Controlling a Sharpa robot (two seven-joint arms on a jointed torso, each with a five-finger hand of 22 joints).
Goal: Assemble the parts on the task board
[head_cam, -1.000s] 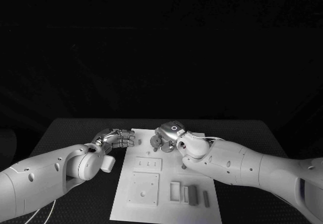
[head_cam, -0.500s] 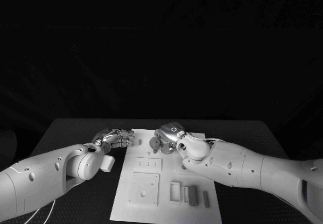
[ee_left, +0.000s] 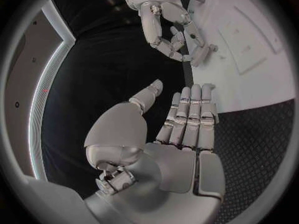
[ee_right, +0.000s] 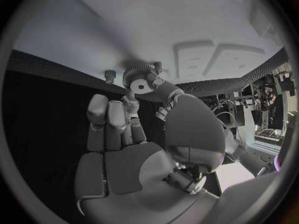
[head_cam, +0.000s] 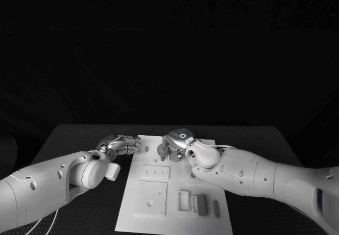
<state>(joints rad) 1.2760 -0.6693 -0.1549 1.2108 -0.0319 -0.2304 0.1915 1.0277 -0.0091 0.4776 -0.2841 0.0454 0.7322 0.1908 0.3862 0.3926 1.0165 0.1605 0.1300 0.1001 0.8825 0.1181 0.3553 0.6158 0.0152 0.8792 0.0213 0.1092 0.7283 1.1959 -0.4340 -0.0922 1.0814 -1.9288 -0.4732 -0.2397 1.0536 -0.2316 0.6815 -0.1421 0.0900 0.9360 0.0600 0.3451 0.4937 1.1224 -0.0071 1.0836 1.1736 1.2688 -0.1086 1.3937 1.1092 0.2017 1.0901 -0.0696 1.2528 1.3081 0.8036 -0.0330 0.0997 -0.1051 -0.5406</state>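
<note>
The white task board (head_cam: 169,215) lies in the middle of the black table. My right hand (head_cam: 174,146) hovers over the board's far end and pinches a round toothed part (ee_right: 139,78) with a centre hole between thumb and a finger. The part hangs just above the board (ee_right: 187,25), beside a small upright peg (ee_right: 110,75). My left hand (head_cam: 122,145) is at the board's left edge with its fingers (ee_left: 190,117) straight and side by side, holding nothing. The left wrist view shows the right hand (ee_left: 171,30) over the board (ee_left: 249,59).
Two raised white plates (head_cam: 156,172) (head_cam: 152,197) sit on the board's left half. Near its front right are slots (head_cam: 183,200) and grey bars (head_cam: 203,205). Black table (head_cam: 84,215) borders the board on both sides.
My right hand has barely moved, with the round part still in it. The left hand has not moved.
</note>
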